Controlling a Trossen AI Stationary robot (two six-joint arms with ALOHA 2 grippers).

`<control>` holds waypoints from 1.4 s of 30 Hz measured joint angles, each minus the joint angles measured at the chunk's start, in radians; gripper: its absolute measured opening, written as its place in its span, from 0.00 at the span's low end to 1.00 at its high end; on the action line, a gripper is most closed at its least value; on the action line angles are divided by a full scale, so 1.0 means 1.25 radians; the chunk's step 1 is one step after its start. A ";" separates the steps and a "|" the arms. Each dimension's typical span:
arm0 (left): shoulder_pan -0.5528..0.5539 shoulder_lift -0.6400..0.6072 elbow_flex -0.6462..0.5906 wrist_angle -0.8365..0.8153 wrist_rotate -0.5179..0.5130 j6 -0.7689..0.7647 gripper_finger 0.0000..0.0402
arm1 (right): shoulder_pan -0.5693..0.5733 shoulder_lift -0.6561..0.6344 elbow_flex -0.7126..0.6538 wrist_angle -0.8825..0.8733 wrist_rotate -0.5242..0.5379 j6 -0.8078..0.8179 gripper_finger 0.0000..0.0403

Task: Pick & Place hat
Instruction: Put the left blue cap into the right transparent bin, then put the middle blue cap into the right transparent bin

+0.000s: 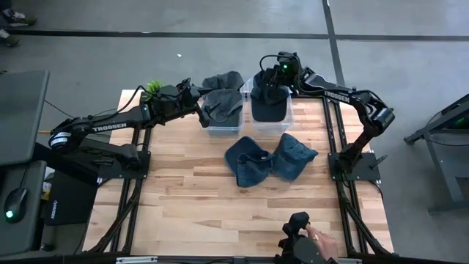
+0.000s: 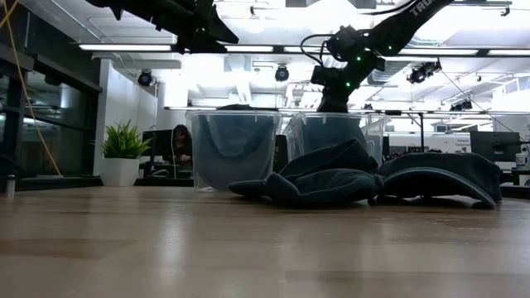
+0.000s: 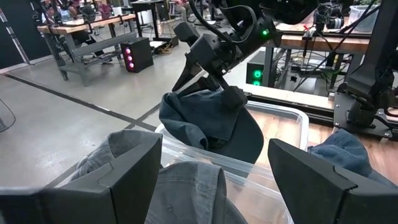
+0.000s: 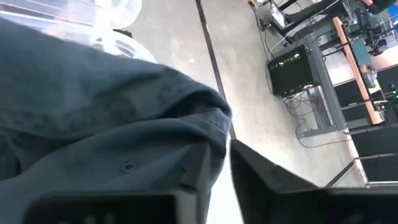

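Note:
Two clear bins stand at the table's far edge. My right gripper hangs over the right bin, shut on a dark blue hat whose brim dips into that bin. My left gripper hovers open above the left bin, its fingers standing wide on either side of a grey hat lying inside. Another grey hat drapes over that bin's far rim. Two blue hats lie crumpled mid-table. My right gripper pinches a fold of the dark blue hat's crown between its two fingers, coming from above and slanting down. The hat hangs below the fingers, with its brim down inside the right bin.
A person's hand holds a dark device at the table's near edge. A green plant sits by the far left corner. Bare wood lies on the near half of the table. Arm frames flank both sides.

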 joint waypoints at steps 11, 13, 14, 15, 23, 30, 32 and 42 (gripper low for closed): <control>0.000 0.000 0.000 0.000 0.001 -0.001 0.73 | 0.000 0.000 0.000 0.027 0.045 0.010 0.51; 0.000 0.000 0.000 0.000 0.001 -0.001 0.73 | 0.000 -0.001 0.000 0.038 0.052 0.010 0.54; 0.000 0.000 0.000 0.000 0.001 -0.001 0.73 | 0.000 -0.002 0.000 0.042 0.051 0.010 0.55; 0.000 0.000 0.000 0.000 0.001 -0.001 0.73 | 0.000 -0.005 0.000 0.043 0.051 0.010 0.55; 0.000 0.000 0.000 0.001 0.001 -0.001 0.73 | 0.020 -0.052 0.010 0.043 0.066 -0.003 0.56; 0.000 0.000 0.000 -0.008 0.001 -0.001 0.73 | 0.056 -0.129 0.010 0.007 0.080 0.046 0.56; 0.000 0.000 0.000 -0.018 0.001 -0.001 0.73 | 0.073 -0.154 0.010 -0.017 0.055 0.083 0.56; -0.021 -0.001 0.000 -0.119 0.066 -0.023 0.73 | 0.247 -0.245 0.010 -0.253 -0.037 0.172 0.51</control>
